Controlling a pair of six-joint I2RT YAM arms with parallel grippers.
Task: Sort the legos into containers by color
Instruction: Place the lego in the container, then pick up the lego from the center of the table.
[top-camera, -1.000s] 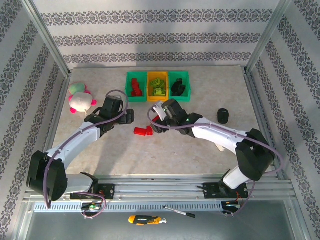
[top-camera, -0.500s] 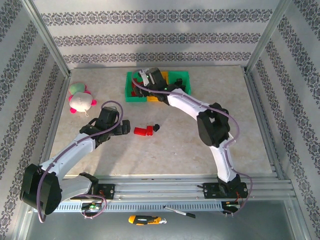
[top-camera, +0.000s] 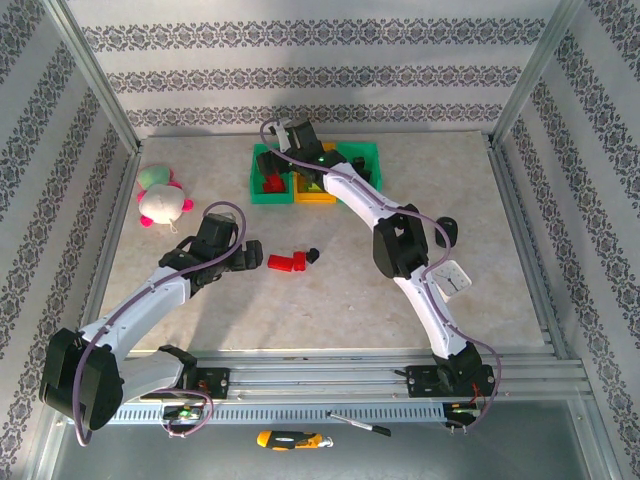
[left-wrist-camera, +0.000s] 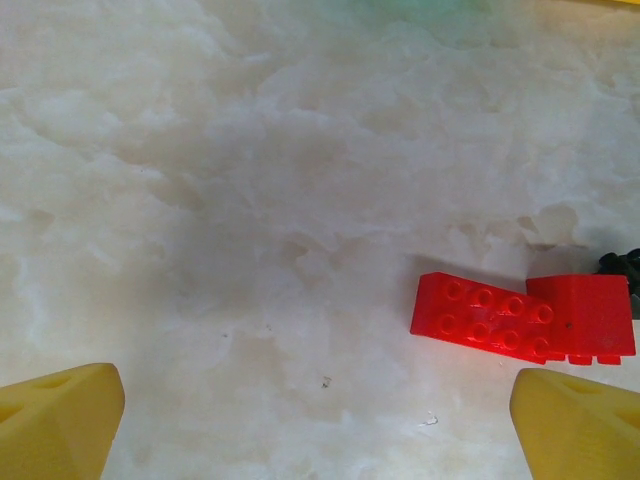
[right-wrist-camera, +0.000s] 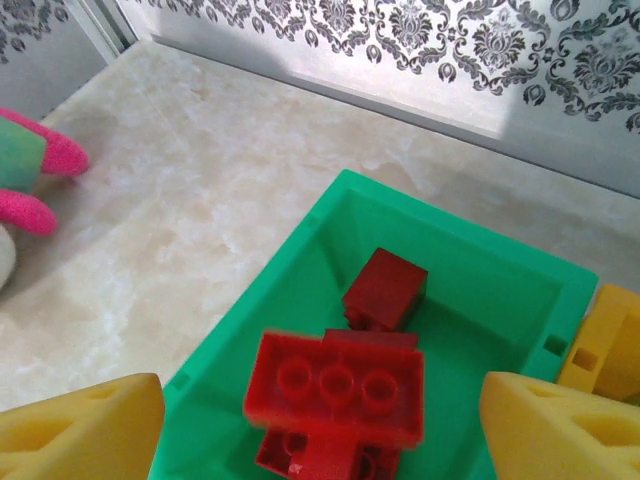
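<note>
1. Your right gripper (right-wrist-camera: 320, 415) hangs over the left green bin (right-wrist-camera: 300, 265) at the far side of the table (top-camera: 330, 310). Its yellow fingers (right-wrist-camera: 85, 430) are spread wide.
2. A red brick (right-wrist-camera: 335, 385) shows between those fingers with a clear gap on each side, so it touches neither. It is blurred, and I cannot tell whether it rests on the red pieces under it.
3. A darker red brick (right-wrist-camera: 385, 290) lies on the floor of the same bin, just beyond the blurred one.
4. The three bins are joined in a row. The orange bin (top-camera: 318, 192) is in the middle and the right green bin (top-camera: 368, 160) is on the far-right end. Your right arm (top-camera: 350, 195) crosses both, so I cannot judge what is in them.
5. Your left gripper (left-wrist-camera: 320, 425) sits low over bare table, left of centre. Its fingers (left-wrist-camera: 575, 430) are spread wide with nothing between them.
6. Two red bricks (left-wrist-camera: 480, 318) lie side by side, touching each other, on the table just to the right of that gripper. Neither touches a finger.
7. A black brick (top-camera: 313, 255) lies just right of the red pair. I cannot tell whether it touches them.
8. A plush toy (top-camera: 160, 200) sits at the left edge, well apart from the bins.
</note>
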